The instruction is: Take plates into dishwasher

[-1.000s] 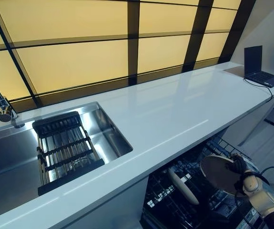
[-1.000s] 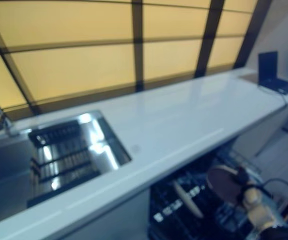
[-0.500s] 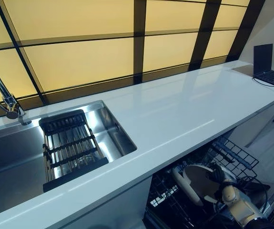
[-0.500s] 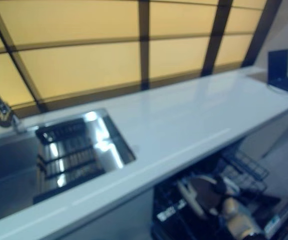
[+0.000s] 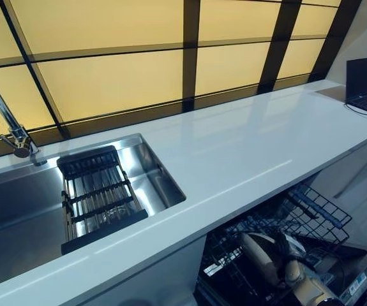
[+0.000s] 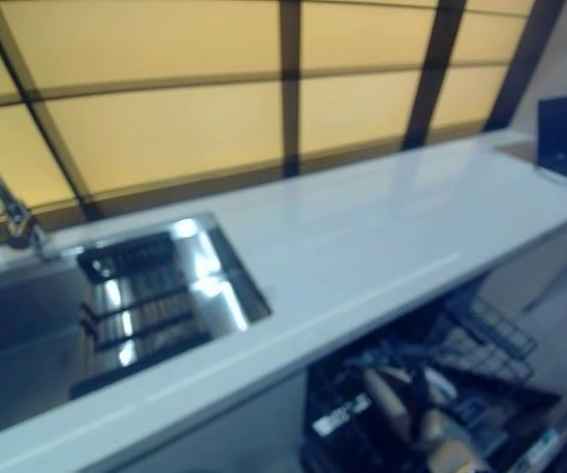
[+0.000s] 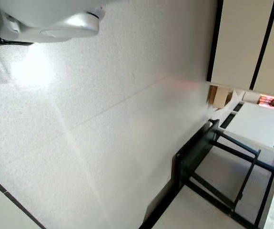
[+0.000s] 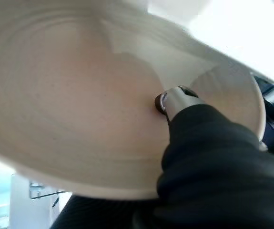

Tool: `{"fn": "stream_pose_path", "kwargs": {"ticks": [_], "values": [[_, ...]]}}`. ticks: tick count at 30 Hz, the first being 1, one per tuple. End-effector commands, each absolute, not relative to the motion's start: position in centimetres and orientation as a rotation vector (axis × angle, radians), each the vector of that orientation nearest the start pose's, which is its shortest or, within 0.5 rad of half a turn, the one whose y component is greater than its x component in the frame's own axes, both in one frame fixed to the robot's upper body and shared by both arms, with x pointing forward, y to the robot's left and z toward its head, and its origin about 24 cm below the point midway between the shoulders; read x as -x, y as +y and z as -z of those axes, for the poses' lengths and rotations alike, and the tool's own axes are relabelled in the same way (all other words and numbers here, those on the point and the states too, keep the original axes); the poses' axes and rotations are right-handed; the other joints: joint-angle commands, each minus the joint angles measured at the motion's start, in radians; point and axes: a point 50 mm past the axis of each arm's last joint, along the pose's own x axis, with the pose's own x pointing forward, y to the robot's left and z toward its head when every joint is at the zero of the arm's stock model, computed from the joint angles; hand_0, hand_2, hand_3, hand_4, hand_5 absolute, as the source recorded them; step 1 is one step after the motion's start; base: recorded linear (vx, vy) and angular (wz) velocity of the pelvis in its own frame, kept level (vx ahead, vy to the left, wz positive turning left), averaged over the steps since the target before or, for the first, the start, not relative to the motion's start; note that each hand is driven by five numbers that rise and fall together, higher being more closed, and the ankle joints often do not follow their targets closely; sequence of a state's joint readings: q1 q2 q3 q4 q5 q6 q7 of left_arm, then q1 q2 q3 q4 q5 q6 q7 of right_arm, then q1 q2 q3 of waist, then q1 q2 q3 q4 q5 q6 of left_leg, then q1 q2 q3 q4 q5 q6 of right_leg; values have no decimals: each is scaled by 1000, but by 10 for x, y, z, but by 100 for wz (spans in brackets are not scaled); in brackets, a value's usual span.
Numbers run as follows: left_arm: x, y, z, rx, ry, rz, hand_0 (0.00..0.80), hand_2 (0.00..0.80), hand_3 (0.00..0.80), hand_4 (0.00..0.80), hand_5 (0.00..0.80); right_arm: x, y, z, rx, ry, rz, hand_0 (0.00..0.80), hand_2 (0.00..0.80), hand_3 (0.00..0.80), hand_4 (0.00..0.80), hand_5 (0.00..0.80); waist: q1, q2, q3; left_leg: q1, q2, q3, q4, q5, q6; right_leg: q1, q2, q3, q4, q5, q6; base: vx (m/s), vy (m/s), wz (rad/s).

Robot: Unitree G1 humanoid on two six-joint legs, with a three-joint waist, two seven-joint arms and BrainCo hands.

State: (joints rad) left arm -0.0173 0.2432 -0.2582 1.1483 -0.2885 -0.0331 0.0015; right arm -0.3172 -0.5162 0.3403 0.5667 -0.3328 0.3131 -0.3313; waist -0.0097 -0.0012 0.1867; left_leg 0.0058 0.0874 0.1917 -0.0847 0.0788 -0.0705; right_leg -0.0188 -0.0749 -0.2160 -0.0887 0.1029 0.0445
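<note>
Across the whole scene a long white worktop (image 5: 247, 153) is stretched, backed by amber panels (image 5: 106, 76) set in dark framing. At its left a steel sink (image 5: 17, 210) is let into the surface, with a tap (image 5: 14, 137) at the back edge and a black drying rack (image 5: 100, 194) laid across the basin. At the far right end an open laptop (image 5: 365, 86) is seen.

Below the front edge of the worktop the dishwasher rack (image 5: 311, 217) is pulled out, a black wire basket. Within it a cream plate (image 5: 260, 255) is stood on edge, tilted. The right hand (image 5: 287, 248) is lowered into the rack just beside that plate, on its right side, with a tan wrist below it.

From the right wrist view a pale plate (image 8: 70, 109) is seen to fill nearly the whole picture, its face pressed close against the hand; one silver finger (image 8: 177, 98) with a dark tip is laid on its surface beyond the dark ribbed cover. The plate is thus gripped by the right hand, low inside the rack.

The left hand is found in none of the views; only pale floor (image 7: 103, 119) and a black frame (image 7: 222, 171) are shown by its wrist view.
</note>
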Motion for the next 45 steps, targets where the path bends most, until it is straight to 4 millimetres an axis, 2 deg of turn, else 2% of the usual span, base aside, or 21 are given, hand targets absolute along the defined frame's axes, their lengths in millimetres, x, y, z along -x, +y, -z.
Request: {"fn": "stream_pose_path", "kwargs": {"ticks": [1,12,13,14,22,31,39,43,45], "values": [[-134,209,152,-165,1063,-17,0,0,0,0,0,-304,-225,0,1083,375,161,800,800,800,800,800,35,-8,6,-36,-57,-48,-3,-35,60,17,-15,-23,65,-72,37,-11,10,7],[-139,200,152,-177,1056,30,0,0,0,0,0,-303,-211,18,1108,457,140,800,800,800,800,800,60,6,1,-47,-65,-68,-3,-29,59,20,-22,-40,61,-69,34,-5,10,4],[-139,200,152,-176,1056,30,0,0,0,0,0,-304,-212,17,1101,453,147,722,722,722,722,722,61,6,0,-47,-65,-69,-3,-29,59,19,-22,-40,61,-69,34,2,10,9],[-139,199,152,-176,1057,32,0,0,0,0,0,-305,-213,15,1101,444,158,0,0,0,0,0,61,6,0,-47,-65,-69,-3,-28,59,19,-22,-40,61,-68,33,-2,13,9],[-140,205,151,-173,1058,11,0,0,0,0,0,-310,-224,-1,1049,448,172,0,0,0,0,0,50,-7,6,-45,-61,-65,-3,-26,59,18,-20,-35,64,-65,35,-1,2,1],[-134,226,150,-185,1103,-60,0,0,0,0,0,-318,-271,-66,1014,393,251,0,0,0,0,0,11,-45,12,-22,-47,-38,-3,-28,60,26,-7,-7,63,-59,39,2,-1,-1],[-122,237,152,-202,1149,-113,0,0,0,0,0,-311,-299,-103,986,354,302,0,0,0,0,0,-20,-72,-10,-1,-38,-8,-3,-37,60,38,0,18,50,-56,42,26,12,-10],[-121,238,152,-202,1152,-119,0,0,0,0,0,-311,-306,-114,1005,339,326,0,0,0,0,0,-25,-78,-15,3,-36,-2,-3,-39,61,41,2,23,49,-57,42,10,8,-8],[-121,240,152,-201,1153,-129,0,0,0,0,0,-311,-314,-129,1022,328,354,0,0,0,0,0,-29,-86,-21,7,-34,3,-3,-40,61,43,3,27,49,-57,44,4,7,-2]]}}
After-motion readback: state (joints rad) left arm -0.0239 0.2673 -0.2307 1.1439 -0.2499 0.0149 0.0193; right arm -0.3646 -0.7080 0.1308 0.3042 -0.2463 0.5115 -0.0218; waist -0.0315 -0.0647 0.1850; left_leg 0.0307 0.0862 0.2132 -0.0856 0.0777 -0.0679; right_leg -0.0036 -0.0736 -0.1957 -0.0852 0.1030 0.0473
